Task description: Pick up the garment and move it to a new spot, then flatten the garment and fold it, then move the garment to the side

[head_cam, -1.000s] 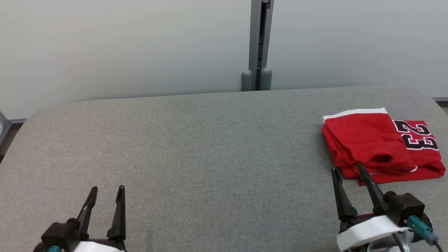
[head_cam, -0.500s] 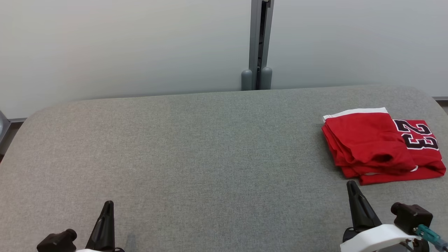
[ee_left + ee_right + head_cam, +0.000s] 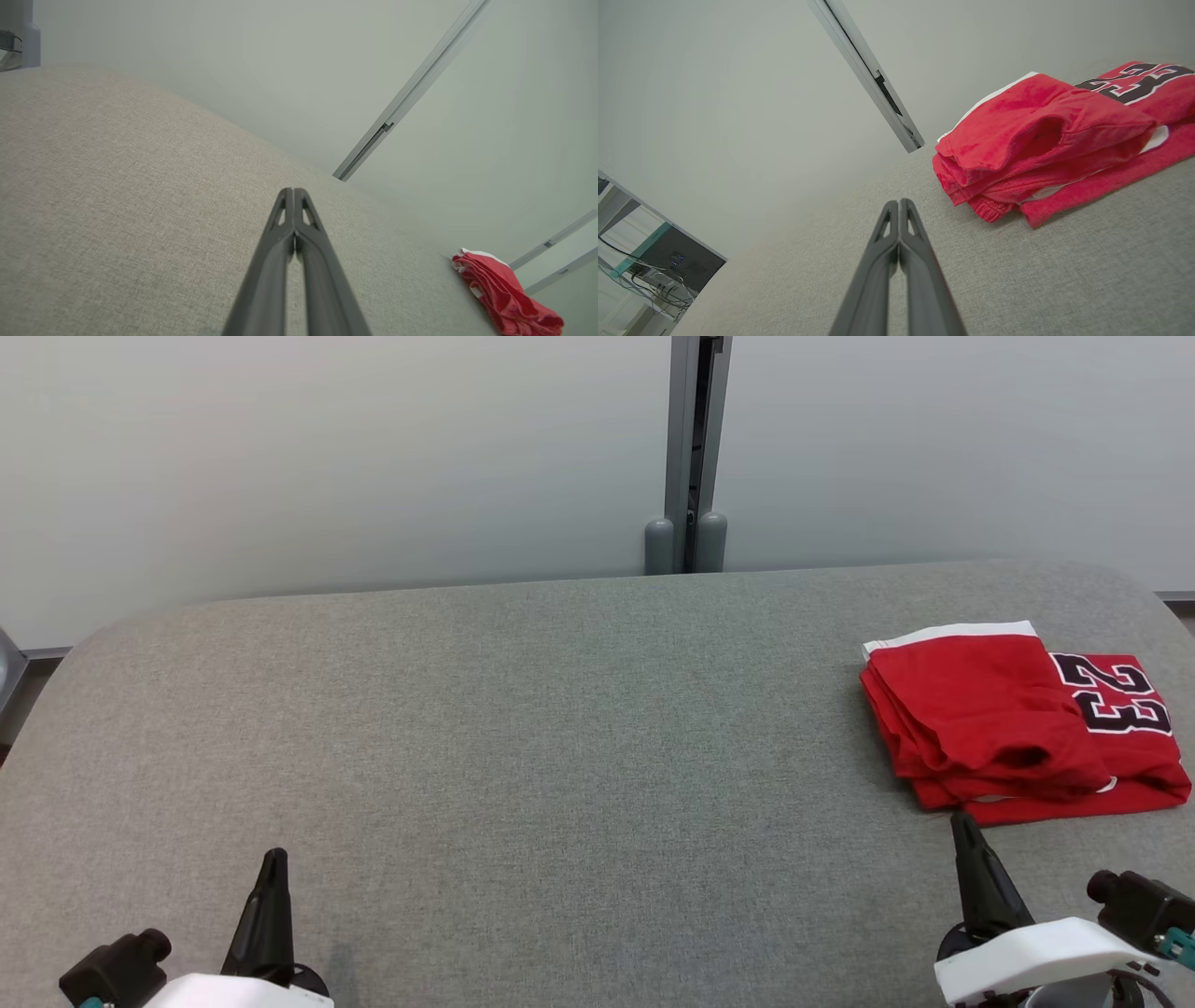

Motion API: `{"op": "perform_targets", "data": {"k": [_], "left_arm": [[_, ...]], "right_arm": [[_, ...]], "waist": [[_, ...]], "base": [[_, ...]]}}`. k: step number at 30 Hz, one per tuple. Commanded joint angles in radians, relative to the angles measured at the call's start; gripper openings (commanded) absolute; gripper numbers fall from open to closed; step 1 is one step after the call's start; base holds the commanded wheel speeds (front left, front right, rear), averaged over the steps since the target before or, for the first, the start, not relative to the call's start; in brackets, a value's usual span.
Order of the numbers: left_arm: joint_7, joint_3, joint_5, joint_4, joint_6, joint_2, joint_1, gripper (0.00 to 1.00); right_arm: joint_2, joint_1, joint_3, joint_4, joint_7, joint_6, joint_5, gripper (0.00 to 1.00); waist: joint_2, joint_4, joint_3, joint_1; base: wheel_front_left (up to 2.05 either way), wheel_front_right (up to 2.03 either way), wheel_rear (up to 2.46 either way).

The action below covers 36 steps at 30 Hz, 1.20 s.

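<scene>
The garment (image 3: pixel 1018 728) is red with white trim and a black number, lying folded at the right side of the grey table (image 3: pixel 560 728). It appears at the lower right in the left wrist view (image 3: pixel 504 294) and close ahead to the right in the right wrist view (image 3: pixel 1045 140). My right gripper (image 3: pixel 962 826) is shut and empty, its tip just in front of the garment's near edge. The fingers (image 3: pixel 899 219) press together. My left gripper (image 3: pixel 274 859) stands shut and empty near the table's front left, and its fingers (image 3: pixel 293 210) touch along their length.
A pale wall (image 3: pixel 327 457) with a grey vertical rail (image 3: pixel 691 448) runs behind the table. The table's rounded back corners curve at far left and right. A dark screen and cables (image 3: pixel 668 266) show at the lower left of the right wrist view.
Both grippers went from open to shut. Both arms drew back toward the bottom edge, and the right gripper's tip is still by the garment's near edge.
</scene>
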Motion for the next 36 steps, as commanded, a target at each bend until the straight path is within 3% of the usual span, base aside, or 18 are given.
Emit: {"op": "perform_targets", "data": {"k": [1,36], "left_arm": [[0.006,0.007,-0.035,-0.018,0.000,0.007,-0.033,0.00],[0.125,0.036,-0.460,-0.028,-0.001,0.000,-0.090,0.00]], "right_arm": [[-0.012,-0.031,-0.010,-0.020,0.010,0.000,0.038,0.00],[-0.018,-0.050,-0.076,-0.035,0.123,0.000,0.478,0.00]], "waist": [[0.0000,0.000,0.000,0.0000],[0.0000,0.003,0.011,0.0000]], "base": [[0.00,0.00,0.00],[0.00,0.00,0.00]]}}
